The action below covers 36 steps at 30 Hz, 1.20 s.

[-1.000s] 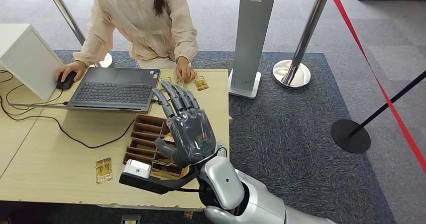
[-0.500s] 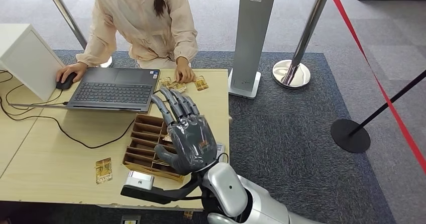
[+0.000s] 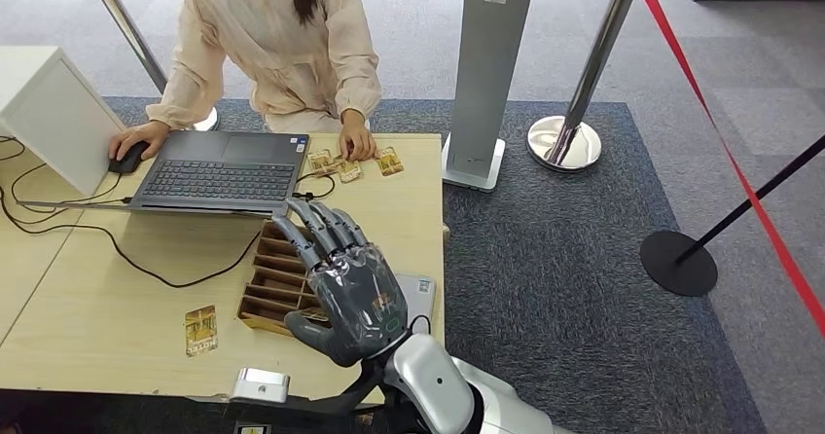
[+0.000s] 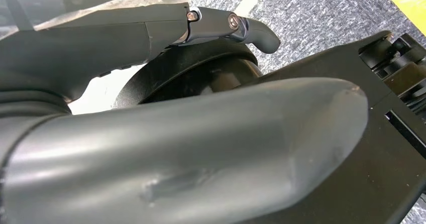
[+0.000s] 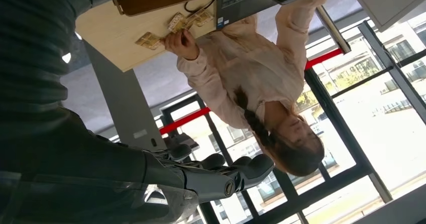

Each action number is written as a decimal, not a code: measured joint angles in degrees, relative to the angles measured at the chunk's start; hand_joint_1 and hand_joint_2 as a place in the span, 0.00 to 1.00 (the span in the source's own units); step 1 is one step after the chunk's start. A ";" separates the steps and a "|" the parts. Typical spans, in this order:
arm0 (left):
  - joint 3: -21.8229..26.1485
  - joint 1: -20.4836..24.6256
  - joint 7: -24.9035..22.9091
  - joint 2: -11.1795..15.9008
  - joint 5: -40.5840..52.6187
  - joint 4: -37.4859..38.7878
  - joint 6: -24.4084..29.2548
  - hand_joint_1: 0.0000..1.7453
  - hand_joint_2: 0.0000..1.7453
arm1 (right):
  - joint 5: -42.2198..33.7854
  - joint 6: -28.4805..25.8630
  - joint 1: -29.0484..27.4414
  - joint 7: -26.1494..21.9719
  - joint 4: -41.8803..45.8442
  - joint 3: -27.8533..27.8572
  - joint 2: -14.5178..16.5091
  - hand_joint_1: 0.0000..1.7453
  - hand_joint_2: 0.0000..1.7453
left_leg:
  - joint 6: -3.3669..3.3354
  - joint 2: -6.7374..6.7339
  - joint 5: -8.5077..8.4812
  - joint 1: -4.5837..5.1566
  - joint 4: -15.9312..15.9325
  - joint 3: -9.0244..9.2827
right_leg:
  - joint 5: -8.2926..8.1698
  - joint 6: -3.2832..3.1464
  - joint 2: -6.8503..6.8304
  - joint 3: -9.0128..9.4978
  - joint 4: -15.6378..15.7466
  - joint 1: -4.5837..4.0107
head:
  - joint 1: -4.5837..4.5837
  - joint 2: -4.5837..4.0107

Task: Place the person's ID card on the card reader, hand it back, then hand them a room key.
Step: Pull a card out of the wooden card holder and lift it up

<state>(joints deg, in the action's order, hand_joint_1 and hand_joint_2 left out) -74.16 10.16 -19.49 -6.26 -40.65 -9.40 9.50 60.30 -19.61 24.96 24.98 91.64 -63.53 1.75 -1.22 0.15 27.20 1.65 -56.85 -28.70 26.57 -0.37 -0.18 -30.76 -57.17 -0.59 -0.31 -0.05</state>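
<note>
Since the earlier frames the right hand [image 3: 348,293] has drawn back toward the robot. It is open, fingers extended and spread, holding nothing, and hovers over the wooden slotted tray's near right part.

It hides the tray's near right corner. A grey flat device [image 3: 420,293] at the table's right edge is partly covered by the hand; its identity cannot be confirmed.

In the left wrist view the left hand [image 4: 166,148] is a close dark blur; its state cannot be told.

Cards [image 3: 342,166], tan with gold print, lie under the person's fingertips beside the laptop [image 3: 219,169]. Another card [image 3: 200,330] lies alone left of the tray.
</note>
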 joint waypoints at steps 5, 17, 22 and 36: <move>0.00 0.03 -0.01 0.05 0.48 0.00 -0.36 0.00 0.00 | -0.27 0.42 0.00 -0.51 -0.13 -1.21 0.38 0.00 1.00 | 0.00 0.00 0.00 0.00 0.00 0.00 | 0.00 0.00 0.00 0.00 0.00 0.00 | 0.00 -0.01; 0.00 0.04 0.02 0.14 0.47 0.00 -0.41 0.00 0.00 | -1.53 0.74 0.02 -0.67 -0.43 -2.43 0.45 0.30 1.00 | 0.00 0.00 0.00 0.00 0.00 0.00 | 0.00 0.00 0.00 0.01 0.00 0.00 | 0.00 -0.01; 0.00 0.04 0.07 0.18 0.45 0.00 -0.41 0.00 0.00 | -2.52 -0.25 -0.15 -1.63 -0.99 -2.83 0.50 0.90 1.00 | 0.00 0.00 0.00 0.00 0.00 0.00 | 0.00 0.00 0.00 0.00 0.00 0.00 | 0.00 -0.01; 0.00 0.15 0.14 0.40 0.31 -0.02 -0.64 0.00 0.00 | -7.99 -1.83 -1.99 -6.10 -4.13 -4.17 1.64 0.12 1.00 | 0.00 -0.01 0.00 -0.01 0.00 0.00 | 0.00 0.00 0.00 0.01 0.00 0.00 | 0.00 0.00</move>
<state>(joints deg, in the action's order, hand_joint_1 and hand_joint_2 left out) -74.16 10.31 -19.34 -5.86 -40.35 -9.42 8.86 52.31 -21.44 22.97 18.87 87.51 -67.71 3.39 -1.22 0.14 27.20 1.65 -56.85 -28.70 26.57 -0.38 -0.18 -30.75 -57.18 -0.59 -0.31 -0.05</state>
